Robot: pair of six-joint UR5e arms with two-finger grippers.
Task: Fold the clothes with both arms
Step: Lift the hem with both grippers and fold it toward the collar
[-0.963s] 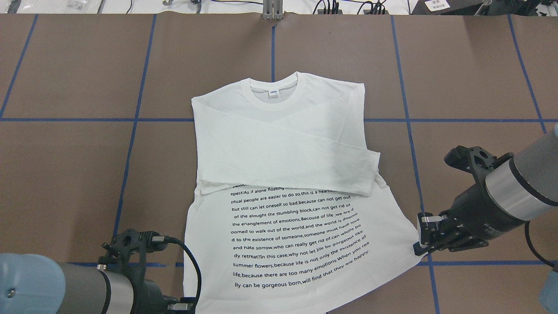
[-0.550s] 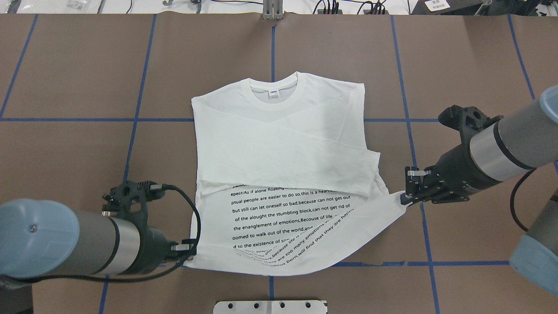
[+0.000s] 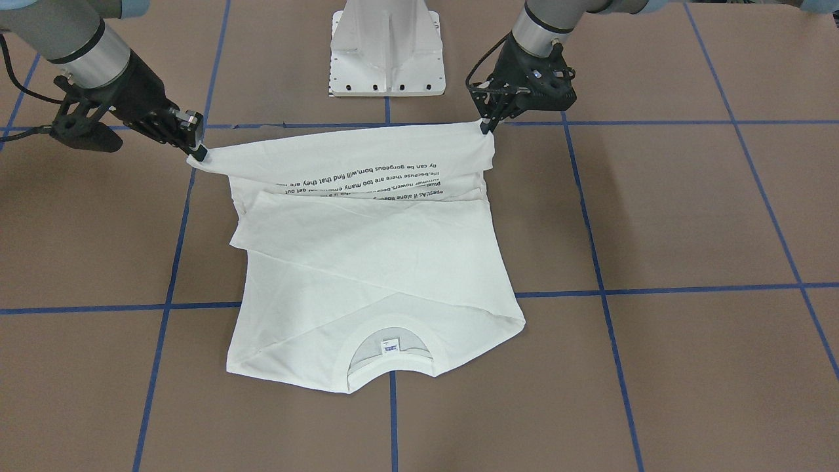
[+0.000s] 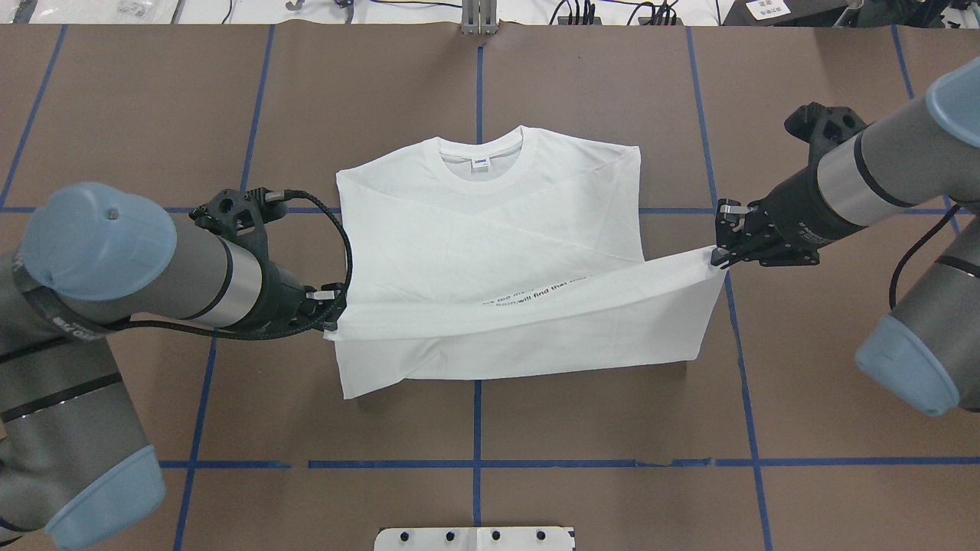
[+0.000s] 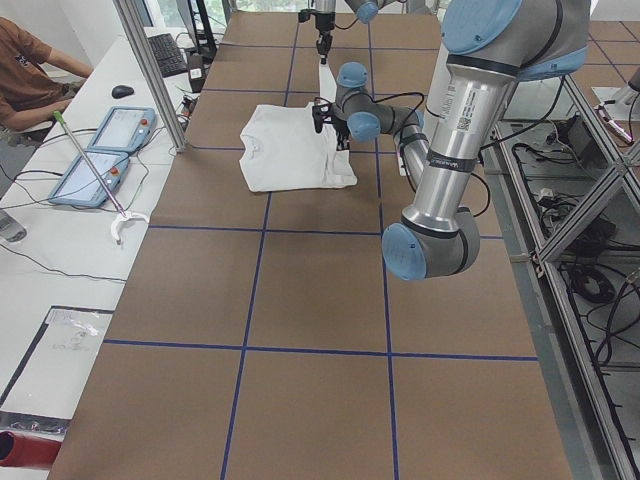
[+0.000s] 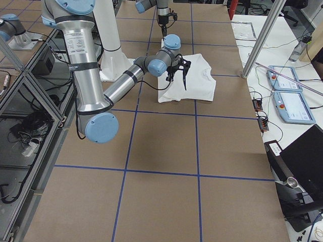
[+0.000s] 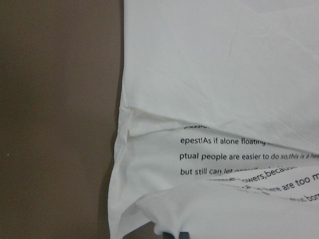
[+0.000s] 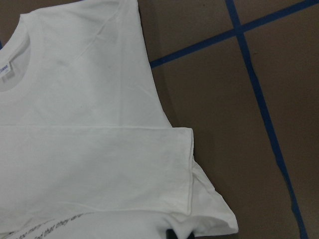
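White shirt [image 4: 490,222] lies mid-table [image 4: 612,99], collar [image 4: 480,147] at its 12 o'clock end, tag [image 4: 480,163] showing inside. A sleeve lies folded across the chest. My left gripper [image 4: 331,308] is at the shirt's 9 o'clock, fingers pinched together on one hem corner. My right gripper [image 4: 718,256] is at 3 o'clock, clamped on the other hem corner. Between them the hem edge runs taut and raised off the table. The lower part is doubled over toward 12 o'clock, so the plain reverse faces up there. The fold line lies at the shirt's 6 o'clock. The right corner sits further toward 12 than the left one.

In the overhead view I see only a sliver of black printed text [image 4: 532,291] under the raised edge. My left wrist view shows more lines beneath the flap. White pedestal base [image 4: 475,538] is at the table's 6 o'clock edge.
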